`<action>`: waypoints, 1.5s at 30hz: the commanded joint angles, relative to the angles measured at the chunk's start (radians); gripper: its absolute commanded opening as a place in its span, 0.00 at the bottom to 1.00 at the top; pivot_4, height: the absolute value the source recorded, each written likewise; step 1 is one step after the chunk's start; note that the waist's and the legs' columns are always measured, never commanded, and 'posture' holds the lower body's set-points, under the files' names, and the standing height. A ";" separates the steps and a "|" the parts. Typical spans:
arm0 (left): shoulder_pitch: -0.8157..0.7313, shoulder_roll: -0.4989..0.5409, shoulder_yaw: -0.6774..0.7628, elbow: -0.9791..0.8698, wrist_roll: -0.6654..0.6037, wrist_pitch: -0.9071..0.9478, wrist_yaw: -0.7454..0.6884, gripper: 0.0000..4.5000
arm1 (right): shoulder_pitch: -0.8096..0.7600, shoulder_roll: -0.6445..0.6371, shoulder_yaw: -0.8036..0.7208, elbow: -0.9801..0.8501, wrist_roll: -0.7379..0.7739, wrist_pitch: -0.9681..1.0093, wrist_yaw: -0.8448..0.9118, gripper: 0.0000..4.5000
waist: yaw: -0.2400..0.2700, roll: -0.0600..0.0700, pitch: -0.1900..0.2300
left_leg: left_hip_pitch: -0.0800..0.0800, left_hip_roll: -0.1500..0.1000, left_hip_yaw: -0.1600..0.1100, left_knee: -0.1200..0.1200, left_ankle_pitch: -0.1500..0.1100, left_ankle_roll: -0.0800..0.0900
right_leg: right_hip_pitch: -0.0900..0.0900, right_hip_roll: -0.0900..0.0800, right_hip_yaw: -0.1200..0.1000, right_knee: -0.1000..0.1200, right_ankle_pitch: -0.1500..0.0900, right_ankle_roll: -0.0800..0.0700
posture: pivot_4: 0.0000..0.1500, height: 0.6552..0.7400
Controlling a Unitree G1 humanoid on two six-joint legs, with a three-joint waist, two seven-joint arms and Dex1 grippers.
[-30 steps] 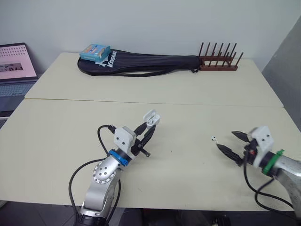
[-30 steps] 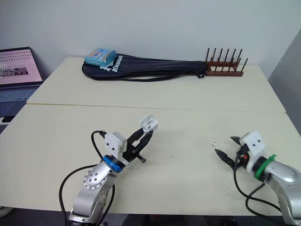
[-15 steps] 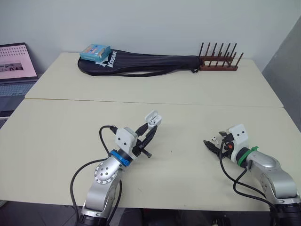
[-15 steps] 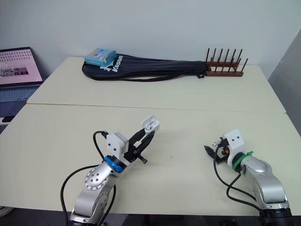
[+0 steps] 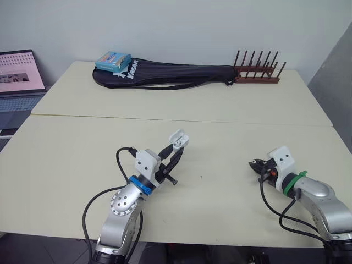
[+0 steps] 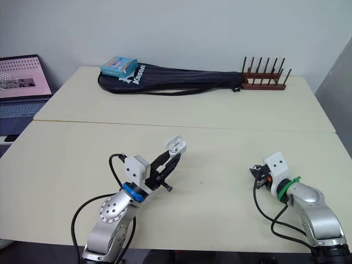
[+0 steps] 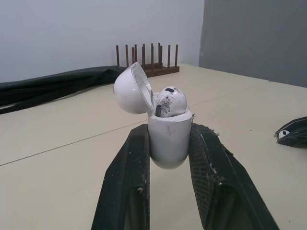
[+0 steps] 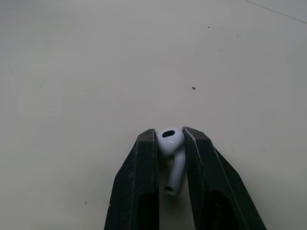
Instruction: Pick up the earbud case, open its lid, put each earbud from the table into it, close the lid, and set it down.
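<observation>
Indoors, cream table (image 5: 220,110), pale wall (image 5: 181,27), laptop (image 5: 19,82)

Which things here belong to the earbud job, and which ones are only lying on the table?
Belong to the job: earbud case, lid open, in the left claw; first earbud seated in it; second earbud pinched in the right claw.
Only lying about: racket bag, blue box at its end, wooden rack, laptop at the left.
</observation>
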 commanded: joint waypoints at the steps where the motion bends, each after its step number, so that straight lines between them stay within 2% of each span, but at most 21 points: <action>1: 0.003 -0.002 -0.004 -0.050 0.004 -0.016 0.006 0.17 | -0.021 -0.085 0.033 -0.002 -0.003 -0.089 0.164 0.09 | 0.000 0.000 0.000 | 0.000 0.000 0.000 0.000 0.000 0.000 | 0.000 0.000 0.000 0.000 0.000 0.000 | 1.00 0.85; 6: 0.039 -0.002 -0.010 -0.079 0.002 -0.008 0.013 0.17 | -0.057 -0.246 0.061 0.071 -0.010 -0.255 0.422 0.09 | -0.001 0.001 0.000 | 0.000 0.001 0.000 0.000 0.000 0.000 | 0.000 0.000 0.001 0.000 0.000 0.000 | 1.00 0.85; 10: 0.086 -0.004 -0.018 -0.119 0.006 0.008 0.035 0.17 | -0.046 -0.385 0.092 0.150 -0.020 -0.490 0.683 0.09 | 0.000 0.000 0.001 | 0.000 0.001 0.000 0.000 0.000 0.000 | 0.000 0.000 0.000 -0.001 0.000 0.000 | 1.00 0.85; 16: 0.126 0.003 -0.023 -0.156 0.006 0.024 0.049 0.17 | -0.066 -0.440 0.117 0.260 -0.026 -0.698 0.866 0.09 | -0.002 0.000 0.001 | 0.005 0.001 0.000 0.000 0.000 0.000 | 0.005 0.000 0.000 -0.001 0.000 0.000 | 1.00 0.85; 21: 0.132 0.009 -0.016 -0.172 0.005 0.037 0.057 0.17 | -0.087 -0.436 0.140 0.333 -0.047 -0.775 0.922 0.09 | -0.003 -0.001 0.003 | 0.018 0.001 0.002 0.000 0.000 0.001 | 0.017 0.000 0.002 -0.003 0.000 0.000 | 1.00 0.85; 33: 0.144 0.033 -0.004 -0.200 -0.003 0.053 0.062 0.17 | -0.065 -0.459 0.176 0.398 -0.064 -0.883 0.957 0.09 | -0.003 -0.001 0.002 | 0.018 0.001 0.002 0.000 0.000 0.001 | 0.018 0.000 0.002 -0.003 0.000 0.000 | 1.00 0.85; 39: 0.136 0.033 -0.006 -0.199 -0.002 0.062 0.059 0.17 | -0.101 -0.445 0.206 0.470 -0.088 -0.931 0.948 0.09 | -0.003 -0.001 0.002 | 0.018 0.001 0.001 0.000 0.000 0.001 | 0.019 0.000 0.002 -0.004 0.000 0.000 | 1.00 0.85; 45: 0.135 0.033 -0.007 -0.203 -0.002 0.068 0.059 0.17 | -0.132 -0.431 0.227 0.512 -0.119 -0.983 0.919 0.55 | -0.002 0.000 0.002 | 0.020 0.002 -0.001 0.000 0.000 0.001 | 0.024 -0.001 0.002 -0.008 0.000 -0.001 | 1.00 0.85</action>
